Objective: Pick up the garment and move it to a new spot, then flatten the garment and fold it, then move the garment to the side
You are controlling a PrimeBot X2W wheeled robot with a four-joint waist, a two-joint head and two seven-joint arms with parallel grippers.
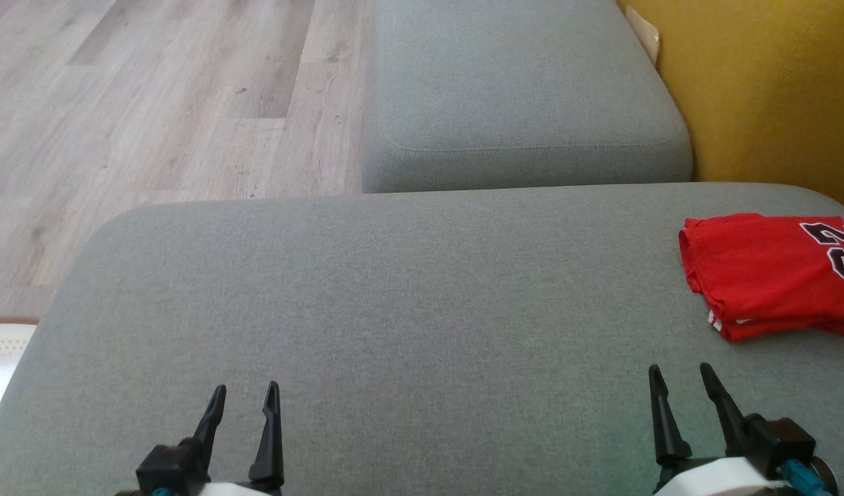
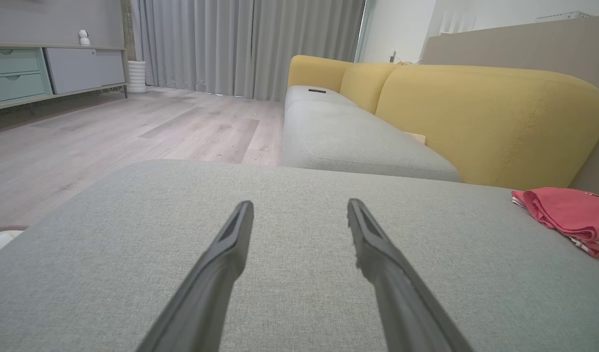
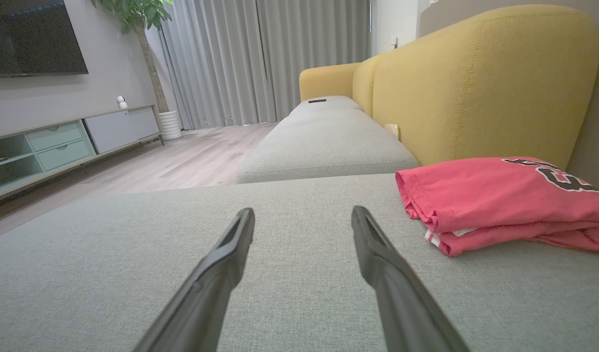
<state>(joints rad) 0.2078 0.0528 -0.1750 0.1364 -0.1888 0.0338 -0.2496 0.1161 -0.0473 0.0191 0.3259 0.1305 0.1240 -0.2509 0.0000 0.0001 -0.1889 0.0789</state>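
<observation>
The pale wood floor [image 1: 153,103] spread beyond the far left of the big grey seat cushion [image 1: 408,296], which took up most of the head view. A yellow backrest [image 1: 773,89] rose beyond that cushion's far right corner and ran on away from it. A second grey cushion [image 1: 518,89] butted against the big cushion's far edge, towards the right. Grey curtains [image 3: 260,58] hung well beyond the big cushion, across the floor.

The garment [image 1: 766,275], red with black, white-edged numerals, lay folded flat on the big cushion at its far right corner, close beside the backrest, with layered edges facing the cushion's middle.

The left gripper [image 1: 246,386] hung over the big cushion's near edge towards the left, its jaws spread apart and empty. The right gripper [image 1: 678,367] hung over the same near edge towards the right, just short of the garment and clear of it, its jaws likewise released and grasping nothing.
</observation>
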